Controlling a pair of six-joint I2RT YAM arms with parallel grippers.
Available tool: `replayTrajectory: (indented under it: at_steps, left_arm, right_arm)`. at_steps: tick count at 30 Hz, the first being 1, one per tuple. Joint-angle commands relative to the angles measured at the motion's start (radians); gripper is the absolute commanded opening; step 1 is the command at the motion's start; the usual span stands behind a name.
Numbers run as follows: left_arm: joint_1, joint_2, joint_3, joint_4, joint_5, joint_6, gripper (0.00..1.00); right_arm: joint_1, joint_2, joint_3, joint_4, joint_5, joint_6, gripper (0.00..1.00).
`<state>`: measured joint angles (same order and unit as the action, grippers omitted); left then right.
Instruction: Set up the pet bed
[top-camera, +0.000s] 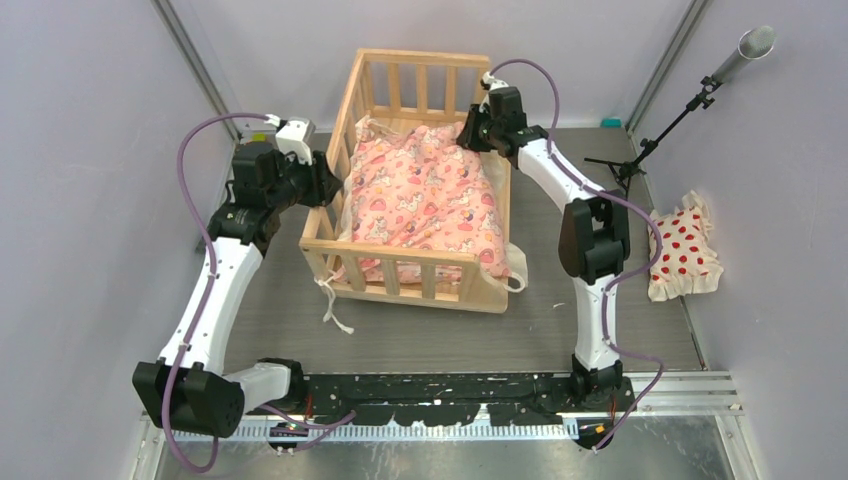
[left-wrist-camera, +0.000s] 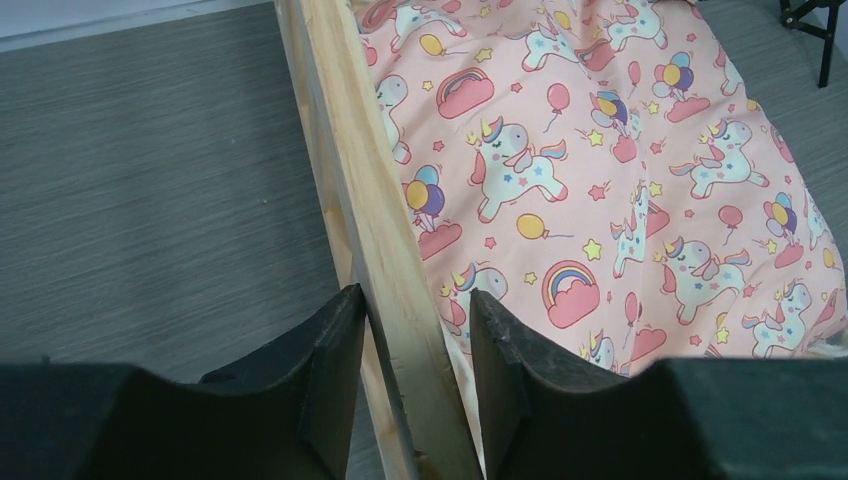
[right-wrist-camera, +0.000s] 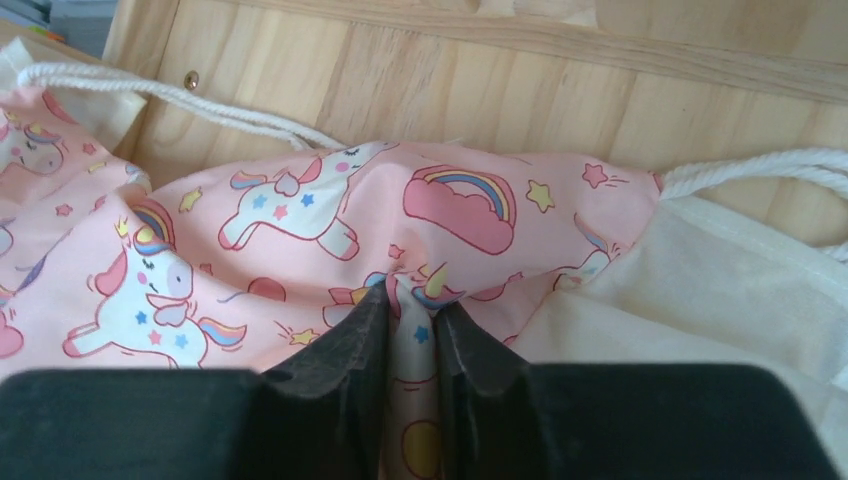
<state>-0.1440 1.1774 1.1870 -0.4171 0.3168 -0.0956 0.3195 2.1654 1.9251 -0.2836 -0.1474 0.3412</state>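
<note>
Inside the far end of the pet bed, the right gripper is clenched on a fold of the pink cushion, and a hard tug could bunch it or haul it over the rail. The left gripper straddles the left side rail, biting or not I cannot tell, so a sideways shove might skid the frame. The bed stands upright mid-table, light wood, slatted sides, cushion filling it

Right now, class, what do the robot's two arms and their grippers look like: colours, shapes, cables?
The left arm and right arm have white shells with bulky black joints. A purple cable loops along each. The left gripper and right gripper have matte black, wedge-shaped fingers.
</note>
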Motion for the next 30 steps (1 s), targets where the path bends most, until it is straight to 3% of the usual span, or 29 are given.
replayTrajectory:
  at_steps: [1, 4, 8, 12, 13, 19, 25, 28, 30]
  left_arm:
    - [-0.061, 0.069, -0.029, -0.169, 0.148, 0.016, 0.41]
    - [-0.064, 0.094, -0.002, -0.215, 0.115, 0.040, 0.29]
    - [-0.063, 0.150, 0.047, -0.273, 0.044, 0.061, 0.25]
    - [-0.063, 0.203, 0.105, -0.305, 0.000, 0.076, 0.01]
    - [-0.063, 0.211, 0.117, -0.307, -0.004, 0.083, 0.00]
    - [-0.063, 0.249, 0.206, -0.253, -0.004, 0.196, 0.00]
    - [-0.059, 0.347, 0.313, -0.150, 0.051, 0.333, 0.00]
    - [-0.036, 0.398, 0.366, -0.103, 0.088, 0.304, 0.01]
    - [-0.030, 0.406, 0.402, -0.086, 0.092, 0.259, 0.15]
  right_arm:
    - [0.008, -0.163, -0.058, 0.072, 0.005, -0.040, 0.35]
    - [0.006, -0.309, -0.163, 0.067, 0.032, -0.058, 0.47]
    - [0.006, -0.492, -0.281, 0.004, 0.117, -0.068, 0.57]
    - [0.007, -0.669, -0.401, -0.094, 0.213, -0.053, 0.60]
    - [0.007, -0.709, -0.430, -0.118, 0.219, -0.042, 0.60]
    - [0.006, -0.926, -0.596, -0.286, 0.244, 0.076, 0.60]
    - [0.008, -1.104, -0.755, -0.412, 0.116, 0.172, 0.59]
    - [0.010, -1.182, -0.830, -0.483, 0.050, 0.182, 0.59]
    - [0.011, -1.231, -0.873, -0.538, 0.006, 0.192, 0.58]
